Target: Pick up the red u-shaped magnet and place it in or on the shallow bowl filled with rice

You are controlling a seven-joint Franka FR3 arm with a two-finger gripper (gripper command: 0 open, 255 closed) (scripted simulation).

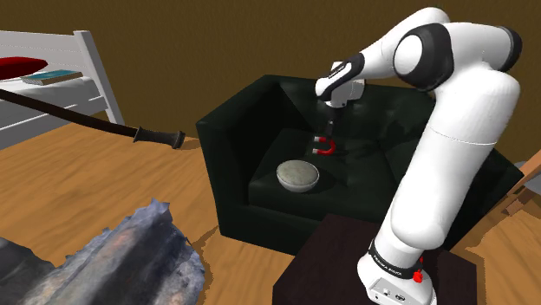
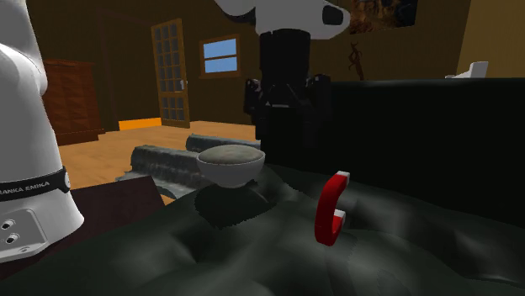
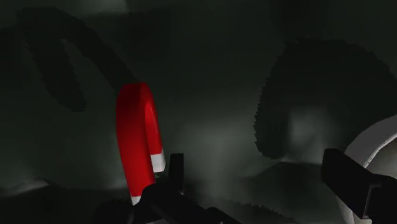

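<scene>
A dark armchair (image 1: 230, 139) stands on a wooden floor in the shoulder view. On its seat the red magnet (image 1: 325, 147) lies near the grey bowl (image 1: 297, 176), with the end effector (image 1: 331, 121) hanging above it. In the second exterior view the magnet stands on edge on the rumpled cushion, so a nudge would likely topple it. In the wrist view the end effector is spread, but the magnet sits off to one side of the gap. Closing here would probably miss it or knock it over.

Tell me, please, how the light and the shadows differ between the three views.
Shoulder view: bright and even, the red magnet clear on the black armchair. Second exterior view: dimmer, the bowl throws a soft shadow beneath it. Wrist view: very dim, jagged dark shadows beside the magnet.
</scene>
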